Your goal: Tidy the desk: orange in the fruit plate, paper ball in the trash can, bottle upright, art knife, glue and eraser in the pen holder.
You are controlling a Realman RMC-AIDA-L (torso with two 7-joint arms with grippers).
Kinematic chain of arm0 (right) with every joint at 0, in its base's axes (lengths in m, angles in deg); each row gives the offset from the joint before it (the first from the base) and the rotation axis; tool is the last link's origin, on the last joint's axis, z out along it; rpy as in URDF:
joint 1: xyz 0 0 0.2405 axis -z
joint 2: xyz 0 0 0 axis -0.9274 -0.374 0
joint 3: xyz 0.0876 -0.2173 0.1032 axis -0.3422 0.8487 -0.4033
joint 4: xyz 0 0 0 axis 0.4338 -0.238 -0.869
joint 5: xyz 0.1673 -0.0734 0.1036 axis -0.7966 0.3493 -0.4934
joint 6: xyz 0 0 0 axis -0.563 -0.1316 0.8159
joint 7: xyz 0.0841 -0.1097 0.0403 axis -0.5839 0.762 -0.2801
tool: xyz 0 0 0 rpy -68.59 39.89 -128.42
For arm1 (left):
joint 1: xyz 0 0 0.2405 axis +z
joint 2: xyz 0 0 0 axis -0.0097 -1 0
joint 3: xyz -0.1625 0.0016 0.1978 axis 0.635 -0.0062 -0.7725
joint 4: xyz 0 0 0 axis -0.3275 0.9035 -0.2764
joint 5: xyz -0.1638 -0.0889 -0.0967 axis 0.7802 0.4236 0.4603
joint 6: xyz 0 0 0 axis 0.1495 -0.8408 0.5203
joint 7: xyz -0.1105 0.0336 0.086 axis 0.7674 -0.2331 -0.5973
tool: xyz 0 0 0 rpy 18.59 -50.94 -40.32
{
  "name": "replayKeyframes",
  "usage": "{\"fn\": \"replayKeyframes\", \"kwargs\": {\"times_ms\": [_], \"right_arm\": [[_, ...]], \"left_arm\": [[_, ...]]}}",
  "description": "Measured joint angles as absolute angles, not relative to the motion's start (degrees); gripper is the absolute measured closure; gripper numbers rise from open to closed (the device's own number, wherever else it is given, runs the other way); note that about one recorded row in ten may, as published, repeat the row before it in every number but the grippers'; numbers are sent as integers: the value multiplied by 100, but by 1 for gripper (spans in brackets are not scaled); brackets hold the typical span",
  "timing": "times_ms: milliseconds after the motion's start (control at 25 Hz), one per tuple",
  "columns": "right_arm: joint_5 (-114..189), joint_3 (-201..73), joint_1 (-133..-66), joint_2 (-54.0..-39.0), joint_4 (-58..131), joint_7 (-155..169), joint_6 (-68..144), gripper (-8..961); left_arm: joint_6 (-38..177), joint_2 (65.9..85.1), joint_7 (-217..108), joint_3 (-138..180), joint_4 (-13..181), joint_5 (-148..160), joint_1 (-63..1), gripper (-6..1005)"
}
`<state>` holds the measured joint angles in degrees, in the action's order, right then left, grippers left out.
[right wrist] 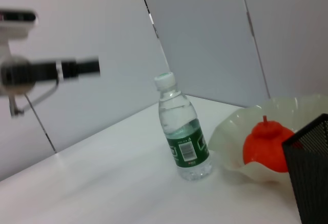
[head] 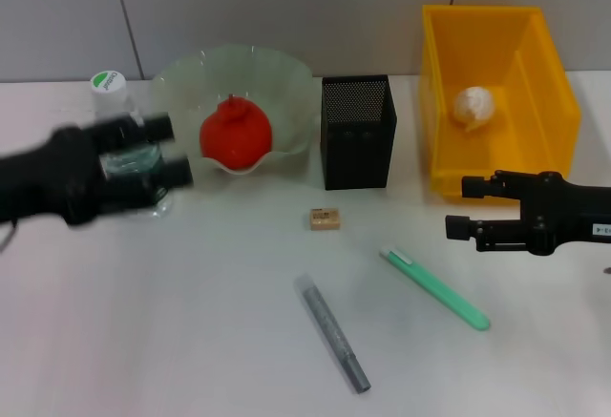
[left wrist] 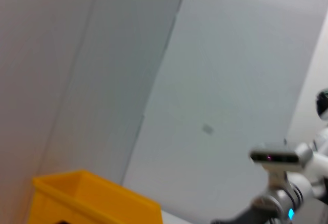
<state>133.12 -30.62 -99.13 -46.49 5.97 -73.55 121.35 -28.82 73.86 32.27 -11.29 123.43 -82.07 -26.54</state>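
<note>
The bottle [head: 122, 140] is seen standing upright at the far left of the white table [head: 191, 341], its white cap [head: 108, 82] on top and its green label low on the body, just beside the fruit plate [head: 286, 83]. The orange [head: 235, 134] is held in that plate, and the paper ball [head: 475, 105] lies inside the trash can [head: 554, 102] at the far right. The pen holder [head: 358, 132] stands between the plate and the bin, and nothing can be made out inside it from the head view. The eraser [head: 325, 218] is left on the table just in front of the pen holder; nearer the robot, a grey stick [head: 332, 334], probably the glue, and a green art knife [head: 437, 289] lie flat and well apart from each other. The left gripper [head: 172, 150] is shown blurred in front of the bottle, its two fingers spread high above the table and clear of the bottle. The right gripper [head: 461, 207] is held above the table in front of the trash can, its fingers parted and nothing between them.
</note>
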Motion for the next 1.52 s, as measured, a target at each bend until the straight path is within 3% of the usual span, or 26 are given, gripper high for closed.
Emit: {"fn": "replayKeyframes", "kwargs": {"times_ms": [240,360,600,760,1120,1280,1400,1520], "right_arm": [[13482,-2999,-10070,-4616,550,-7608,12177,115],[13675,-2999,-10138,-4617,253,-8025,12278,115],[14298,-2968,-10372,-4706,-981,-9531,12895,115],[15136,-2448,-10984,-4648,-1987,-11410,13325,115],[16683,-1719,-12280,-4595,-2032,-13058,13502,115],[17752,-1436,-13062,-4763,-1412,-13388,13217,115],[17919,-1386,-13138,-4807,-1322,-13401,13120,115],[18306,-1067,-13295,-5047,-1121,-13416,12709,114]], "left_arm": [[-2550,7515,2149,-1238,11621,-8786,-2581,197],[-2328,7682,1631,-1241,11561,-9199,-2510,199],[-2237,7727,1545,-1249,11563,-9434,-2551,202],[-2147,7793,1334,-1253,11562,-9471,-2571,202],[-1972,7846,1213,-1253,11560,-9476,-2627,202],[-1853,7859,1208,-1252,11560,-9477,-2659,202],[-1822,7860,1216,-1252,11560,-9477,-2662,202],[-1775,7861,1242,-1252,11560,-9477,-2674,202]]}}
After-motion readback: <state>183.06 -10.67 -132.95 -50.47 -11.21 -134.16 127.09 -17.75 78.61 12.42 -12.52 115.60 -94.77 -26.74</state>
